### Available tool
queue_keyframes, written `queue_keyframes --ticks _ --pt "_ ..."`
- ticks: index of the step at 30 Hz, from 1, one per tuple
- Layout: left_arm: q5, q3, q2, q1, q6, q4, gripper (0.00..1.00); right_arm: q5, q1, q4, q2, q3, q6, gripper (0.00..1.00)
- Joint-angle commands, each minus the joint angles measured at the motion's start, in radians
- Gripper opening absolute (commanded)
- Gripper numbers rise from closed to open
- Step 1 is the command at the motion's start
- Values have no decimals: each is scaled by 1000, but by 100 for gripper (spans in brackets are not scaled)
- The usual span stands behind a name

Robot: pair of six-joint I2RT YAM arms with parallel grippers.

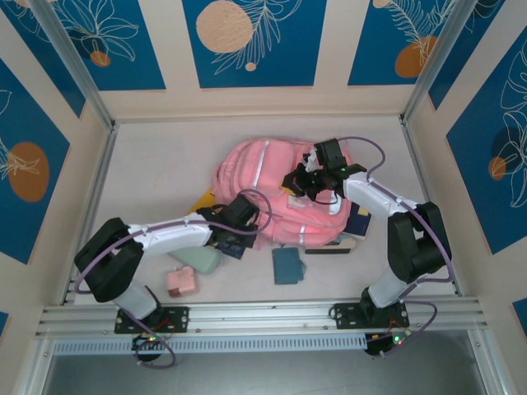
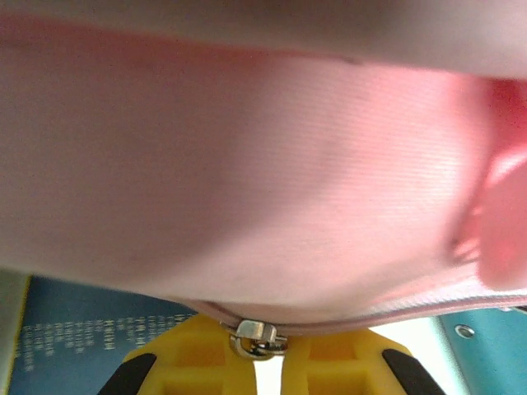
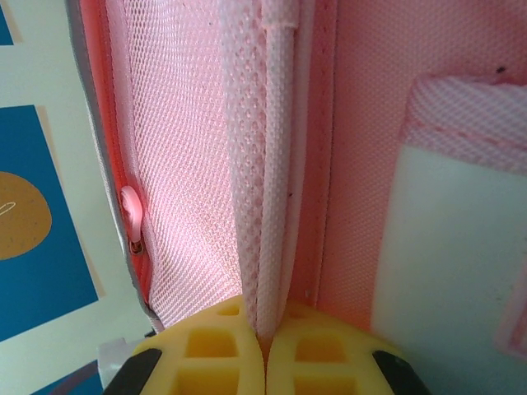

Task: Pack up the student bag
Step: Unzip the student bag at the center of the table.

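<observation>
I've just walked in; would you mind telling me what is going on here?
Both arms are working on the student bag, which lies in the middle of the table. The left gripper is shut on the metal zipper pull at the bag's edge. The right gripper pinches a padded mesh fold. A flat teal item and a pale green pouch lie outside the bag.
</observation>
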Motion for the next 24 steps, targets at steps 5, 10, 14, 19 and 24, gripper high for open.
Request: queue_keyframes --ticks 5,10,14,19,24 --pt "5 -41 -55 78 -13 -12 0 -58 0 -27 -46 0 -59 0" --pt "96 -39 -43 85 27 35 1 -74 2 -26 -43 1 -67 0" --pt "106 -31 -23 85 35 54 3 -84 5 -16 -42 2 -62 0" --pt "54 -17 -11 86 28 31 2 -84 12 -14 -37 2 -60 0" --pt "2 -28 -30 110 -5 0 0 -56 12 -68 -41 12 -103 0"
